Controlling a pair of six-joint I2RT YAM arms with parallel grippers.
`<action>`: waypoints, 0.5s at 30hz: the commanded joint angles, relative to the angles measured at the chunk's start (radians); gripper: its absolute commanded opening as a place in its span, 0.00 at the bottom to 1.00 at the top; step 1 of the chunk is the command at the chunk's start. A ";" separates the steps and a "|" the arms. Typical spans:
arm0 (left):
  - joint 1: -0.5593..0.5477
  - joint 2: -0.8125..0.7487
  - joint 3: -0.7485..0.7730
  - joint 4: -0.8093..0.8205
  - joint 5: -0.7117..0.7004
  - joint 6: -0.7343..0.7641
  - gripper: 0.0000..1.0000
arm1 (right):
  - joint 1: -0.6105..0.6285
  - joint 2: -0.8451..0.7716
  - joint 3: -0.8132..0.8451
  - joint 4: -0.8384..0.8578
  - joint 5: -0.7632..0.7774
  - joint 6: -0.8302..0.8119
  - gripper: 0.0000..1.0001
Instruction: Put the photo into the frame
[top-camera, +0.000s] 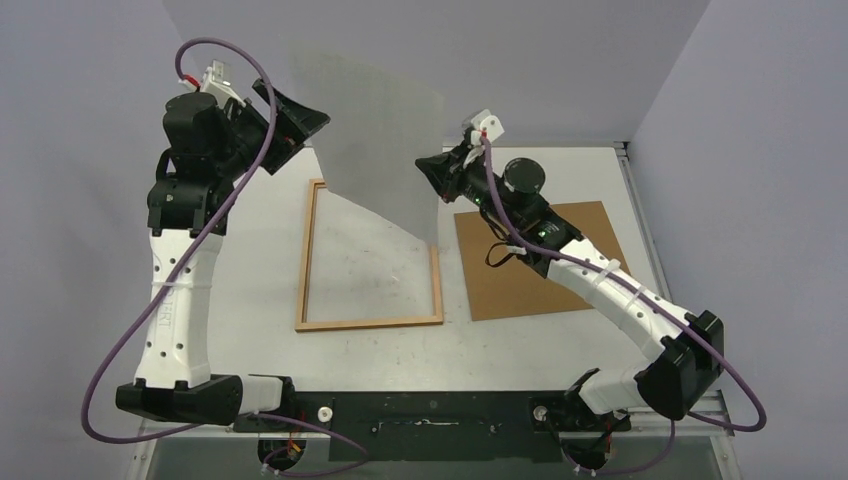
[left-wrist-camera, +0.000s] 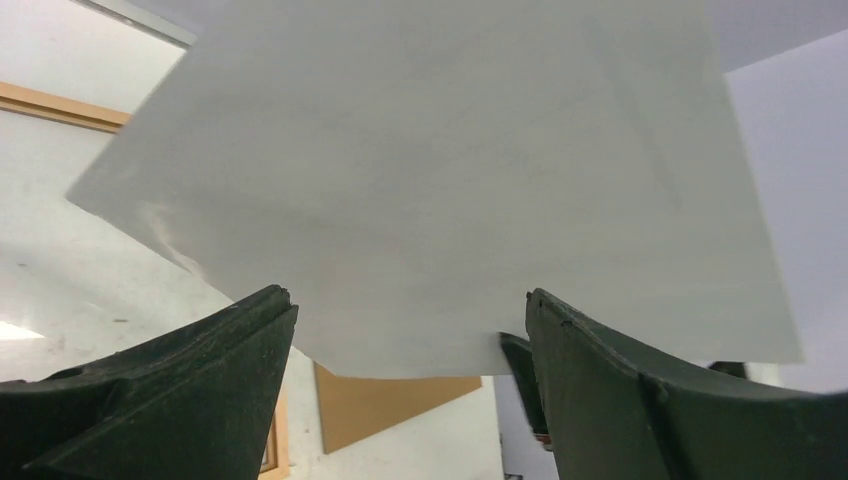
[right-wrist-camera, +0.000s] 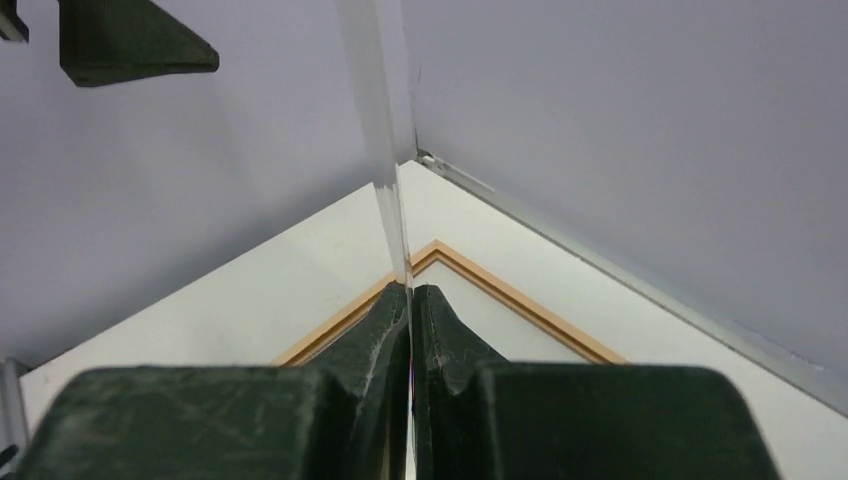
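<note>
The photo (top-camera: 375, 140) hangs upright in the air above the far part of the frame (top-camera: 370, 322), its plain white back toward the top camera. My right gripper (top-camera: 437, 180) is shut on the photo's right edge; in the right wrist view the sheet (right-wrist-camera: 385, 150) runs edge-on out of the closed jaws (right-wrist-camera: 410, 290). My left gripper (top-camera: 290, 130) stands open by the photo's left edge. In the left wrist view the white sheet (left-wrist-camera: 450, 180) fills the space beyond the spread fingers (left-wrist-camera: 410, 310), with none of it between them. The orange-brown wooden frame lies flat on the table.
A brown fibreboard backing panel (top-camera: 540, 260) lies flat to the right of the frame, partly under my right arm. Grey walls close in the back and the right side. The table's far right edge has a metal rail (top-camera: 625, 160).
</note>
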 joint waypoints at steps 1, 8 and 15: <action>0.014 -0.033 0.041 -0.062 -0.089 0.141 0.84 | -0.015 -0.023 0.150 -0.188 0.015 0.187 0.00; 0.015 -0.067 0.019 -0.124 -0.195 0.251 0.84 | -0.021 0.072 0.377 -0.430 -0.113 0.342 0.00; 0.017 -0.084 -0.067 -0.194 -0.329 0.329 0.83 | -0.032 0.189 0.538 -0.662 -0.113 0.483 0.00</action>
